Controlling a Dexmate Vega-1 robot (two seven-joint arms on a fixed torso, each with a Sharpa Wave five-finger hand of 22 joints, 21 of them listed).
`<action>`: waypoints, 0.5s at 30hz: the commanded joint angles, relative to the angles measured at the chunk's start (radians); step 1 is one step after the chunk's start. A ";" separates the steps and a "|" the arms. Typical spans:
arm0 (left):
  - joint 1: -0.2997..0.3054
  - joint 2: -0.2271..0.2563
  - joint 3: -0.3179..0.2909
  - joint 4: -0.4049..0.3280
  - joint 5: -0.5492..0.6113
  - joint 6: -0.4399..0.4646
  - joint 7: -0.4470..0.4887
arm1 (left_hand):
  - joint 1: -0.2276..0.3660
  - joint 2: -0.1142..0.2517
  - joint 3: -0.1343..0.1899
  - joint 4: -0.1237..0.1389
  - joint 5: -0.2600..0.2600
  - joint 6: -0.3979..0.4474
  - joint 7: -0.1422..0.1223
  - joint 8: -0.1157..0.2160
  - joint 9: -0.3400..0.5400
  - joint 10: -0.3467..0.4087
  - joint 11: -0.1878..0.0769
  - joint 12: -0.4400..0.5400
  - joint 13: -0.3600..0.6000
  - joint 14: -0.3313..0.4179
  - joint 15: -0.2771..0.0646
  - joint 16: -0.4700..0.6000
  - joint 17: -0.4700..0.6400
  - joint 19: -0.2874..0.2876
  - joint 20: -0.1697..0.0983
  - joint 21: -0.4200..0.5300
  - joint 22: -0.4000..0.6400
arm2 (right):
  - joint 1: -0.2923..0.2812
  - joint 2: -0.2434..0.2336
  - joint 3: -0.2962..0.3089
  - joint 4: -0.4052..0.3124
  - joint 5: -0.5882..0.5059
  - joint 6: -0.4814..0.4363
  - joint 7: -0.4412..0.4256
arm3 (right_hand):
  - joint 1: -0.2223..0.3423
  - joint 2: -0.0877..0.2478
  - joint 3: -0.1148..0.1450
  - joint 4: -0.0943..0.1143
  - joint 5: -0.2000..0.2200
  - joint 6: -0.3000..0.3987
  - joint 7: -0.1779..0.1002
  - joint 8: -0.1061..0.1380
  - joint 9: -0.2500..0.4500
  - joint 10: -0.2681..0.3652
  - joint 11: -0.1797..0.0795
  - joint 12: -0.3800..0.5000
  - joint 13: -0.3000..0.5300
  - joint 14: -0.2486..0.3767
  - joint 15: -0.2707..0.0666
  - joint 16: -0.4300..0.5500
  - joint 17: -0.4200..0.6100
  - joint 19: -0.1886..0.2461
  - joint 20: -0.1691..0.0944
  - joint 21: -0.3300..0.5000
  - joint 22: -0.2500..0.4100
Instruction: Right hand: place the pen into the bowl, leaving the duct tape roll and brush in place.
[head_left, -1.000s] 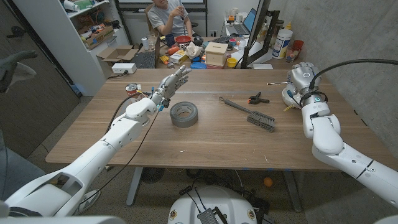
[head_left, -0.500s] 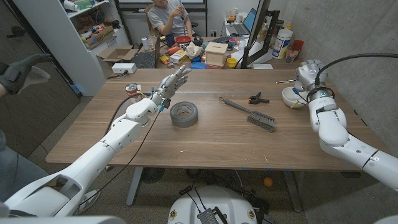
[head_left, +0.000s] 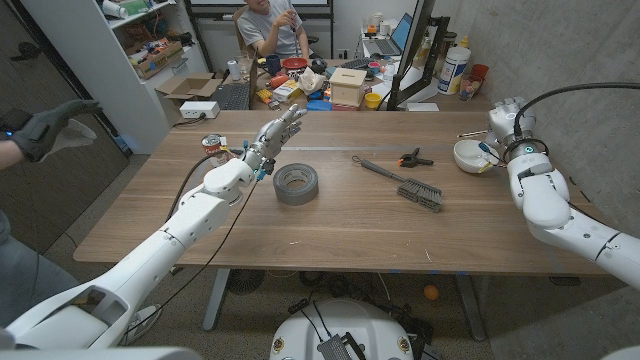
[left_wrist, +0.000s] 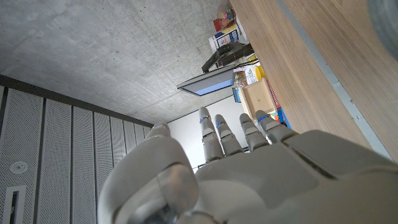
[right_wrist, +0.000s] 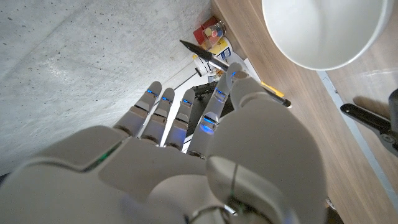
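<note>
Fingers (right_wrist: 163, 109) of the right hand (head_left: 510, 122) are pinched on the pen (right_wrist: 208, 57): it is trapped between the thumb and a finger, its dark tip sticking out past them, while the other fingers reach out straight and close together. In the head view the hand hangs just beside the white bowl (head_left: 466, 158), at its far right rim, and the pen slants out over that edge. So the pickup looks done and the carry nearly so; what is left, I judge, is to bring the pen over the bowl's hollow and let it go. The duct tape roll (head_left: 295, 183) and brush (head_left: 405, 182) lie untouched at mid tabletop (head_left: 330, 225), well apart from the bowl. The left hand (head_left: 272, 135) hovers beside the roll, fingers spread and holding nothing.
</note>
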 joint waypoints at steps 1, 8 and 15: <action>0.010 0.001 0.005 -0.027 -0.001 0.018 0.013 | 0.009 0.002 0.005 -0.001 0.003 0.009 0.001 0.005 0.005 0.009 0.000 0.006 0.003 0.011 -0.122 0.004 0.002 0.011 -0.045 0.006 0.004 | 0.053 -0.004 -0.062 0.094 -0.020 0.015 0.050 | -0.001 0.005 0.003 0.004 0.010 0.074 -0.007 0.052 0.017 0.011 0.002 0.007 0.003 0.013 0.000 0.008 0.006 0.008 -0.003 0.000 0.001; 0.008 0.003 0.009 -0.034 0.006 0.029 0.020 | 0.009 0.002 0.005 -0.001 0.003 0.009 0.001 0.005 0.005 0.009 0.000 0.006 0.003 0.011 -0.122 0.004 0.002 0.011 -0.045 0.006 0.004 | 0.114 0.036 -0.120 0.181 -0.050 0.032 0.068 | 0.001 0.004 0.005 0.003 0.012 0.074 -0.005 0.053 0.014 0.018 0.008 0.008 0.002 0.028 0.002 0.011 0.005 0.016 -0.001 0.003 0.001; 0.014 0.009 0.007 -0.046 0.007 0.043 0.033 | 0.009 0.002 0.005 -0.001 0.003 0.009 0.001 0.005 0.005 0.009 0.000 0.006 0.003 0.011 -0.122 0.004 0.002 0.011 -0.045 0.006 0.004 | 0.173 0.079 -0.166 0.265 -0.053 0.044 0.076 | 0.004 0.004 0.007 0.001 0.014 0.077 0.000 0.056 0.013 0.023 0.007 0.009 0.002 0.033 0.003 0.011 0.005 0.020 0.001 0.003 0.001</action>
